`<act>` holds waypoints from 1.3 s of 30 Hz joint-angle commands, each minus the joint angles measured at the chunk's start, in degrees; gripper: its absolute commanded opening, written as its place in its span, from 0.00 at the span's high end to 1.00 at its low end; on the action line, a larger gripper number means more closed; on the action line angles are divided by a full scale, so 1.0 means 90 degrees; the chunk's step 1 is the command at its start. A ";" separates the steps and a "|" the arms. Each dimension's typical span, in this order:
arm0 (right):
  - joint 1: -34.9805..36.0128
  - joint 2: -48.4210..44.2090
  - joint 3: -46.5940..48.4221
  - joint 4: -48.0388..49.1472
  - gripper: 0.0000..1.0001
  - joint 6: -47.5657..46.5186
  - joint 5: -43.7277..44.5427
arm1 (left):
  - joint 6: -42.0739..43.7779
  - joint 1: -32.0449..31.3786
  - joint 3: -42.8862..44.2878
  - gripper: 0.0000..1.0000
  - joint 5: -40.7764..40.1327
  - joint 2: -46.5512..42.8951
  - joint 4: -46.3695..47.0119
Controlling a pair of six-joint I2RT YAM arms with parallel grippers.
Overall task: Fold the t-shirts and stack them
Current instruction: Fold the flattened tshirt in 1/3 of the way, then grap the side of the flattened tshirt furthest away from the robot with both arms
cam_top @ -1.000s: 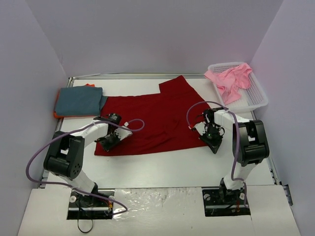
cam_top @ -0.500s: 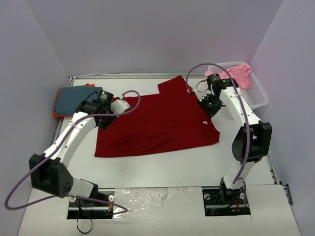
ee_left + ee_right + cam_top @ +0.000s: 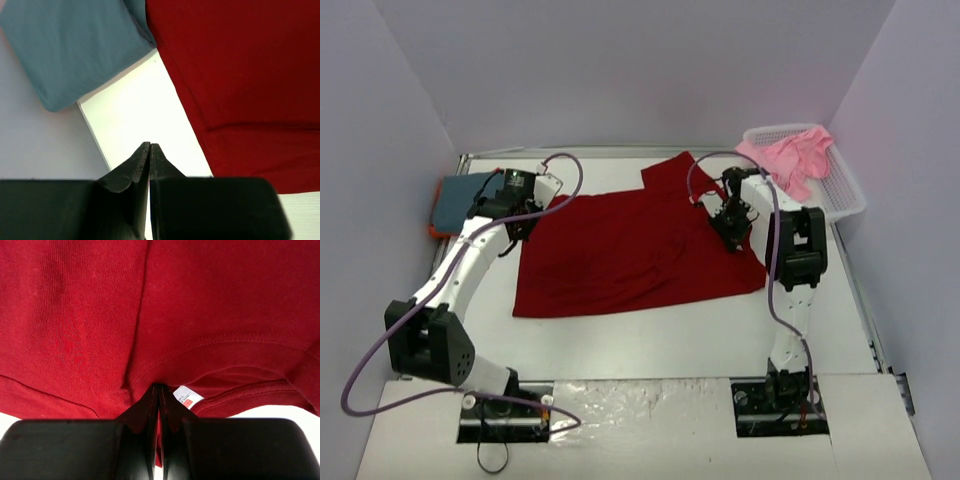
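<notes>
Fig.: two-arm rig, overhead + wrist views. Dark red shirt (image 3: 635, 245) lies spread, roughly flat, mid worktop (image 3: 650, 340), one sleeve toward the far edge; no finished fold shows on it yet. Teal shirt (image 3: 460, 200) is folded at far left, lying on an orange shirt (image 3: 438, 232) of which only an edge shows; this looks like the stack begun. Pink shirt (image 3: 790, 160) is bunched in the white basket (image 3: 840, 200) at far right, not yet handled. Est. progress: two done, red one in hand, pink left.

Left gripper (image 3: 150, 150): arm reached far fwd, jaws pressed together w/ nothing between, above bare worktop in the gap btw. the teal shirt and the red shirt's left edge. Right gripper (image 3: 160, 392): arm stretched fwd, wrist bent down over the red shirt's collar, jaws shut, tips just beside the neck label (image 3: 187, 397); whether cloth is pinched cannot be told.
</notes>
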 commanded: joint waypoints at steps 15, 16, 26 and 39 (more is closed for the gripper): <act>-0.0807 -0.1082 -0.3209 0.0315 1.00 -0.0661 0.0587 | -0.0075 0.0261 -0.0163 0.98 0.0062 -0.0507 0.0032; -0.0807 -0.1171 -0.3249 0.0315 1.00 -0.0671 0.0626 | -0.0094 0.0260 -0.0163 0.98 0.0101 -0.0497 0.0042; -0.0437 -0.1543 -0.0821 -0.0571 0.76 -0.0183 -0.0651 | -0.0055 0.0260 0.0266 0.58 -0.0065 0.0126 0.0735; 0.0189 -0.1249 0.2340 -0.0541 0.43 0.0363 -0.0918 | -0.0035 0.0358 0.1868 0.09 0.1366 0.1240 0.1643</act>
